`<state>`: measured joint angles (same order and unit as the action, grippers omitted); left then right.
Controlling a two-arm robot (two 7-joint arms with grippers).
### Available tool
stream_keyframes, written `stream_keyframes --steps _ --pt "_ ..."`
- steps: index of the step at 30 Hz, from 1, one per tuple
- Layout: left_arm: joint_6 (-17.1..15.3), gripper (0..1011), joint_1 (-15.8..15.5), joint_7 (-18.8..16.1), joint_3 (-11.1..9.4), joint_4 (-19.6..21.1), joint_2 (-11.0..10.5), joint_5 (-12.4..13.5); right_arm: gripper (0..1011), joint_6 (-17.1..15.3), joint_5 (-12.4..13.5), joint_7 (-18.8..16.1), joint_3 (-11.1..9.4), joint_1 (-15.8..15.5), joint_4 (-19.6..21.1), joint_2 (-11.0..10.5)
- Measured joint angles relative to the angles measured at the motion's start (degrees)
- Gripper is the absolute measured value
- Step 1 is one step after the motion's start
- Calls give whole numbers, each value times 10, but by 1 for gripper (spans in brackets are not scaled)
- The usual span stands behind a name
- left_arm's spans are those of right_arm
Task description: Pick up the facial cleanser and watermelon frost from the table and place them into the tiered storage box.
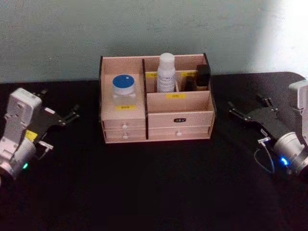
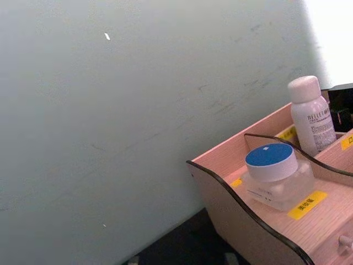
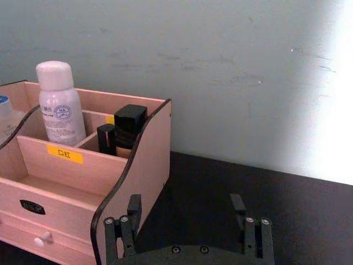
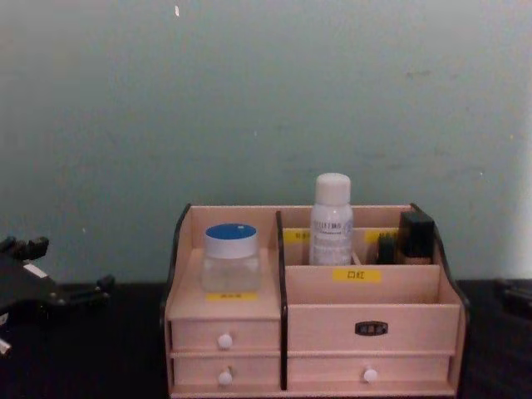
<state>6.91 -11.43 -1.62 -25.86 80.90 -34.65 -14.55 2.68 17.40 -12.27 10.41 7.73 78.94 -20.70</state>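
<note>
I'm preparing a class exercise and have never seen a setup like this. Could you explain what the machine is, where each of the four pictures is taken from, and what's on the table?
This is a two-armed robot. One picture comes from its head, one from its chest, and one from each wrist. On a black table stands the tiered storage box, a pale wooden organiser with small drawers. Its left compartment holds a clear jar with a blue lid; a rear compartment holds a white bottle standing upright, with small dark items to its right. The left gripper and right gripper rest open at either side of the box, each holding nothing.
</note>
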Motion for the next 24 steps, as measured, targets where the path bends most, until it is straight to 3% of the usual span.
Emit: stream_keyframes --steps 24 --pt "0 1001 0 0 0 0 0 0 1003 1 2 0 1 0 1 -1"
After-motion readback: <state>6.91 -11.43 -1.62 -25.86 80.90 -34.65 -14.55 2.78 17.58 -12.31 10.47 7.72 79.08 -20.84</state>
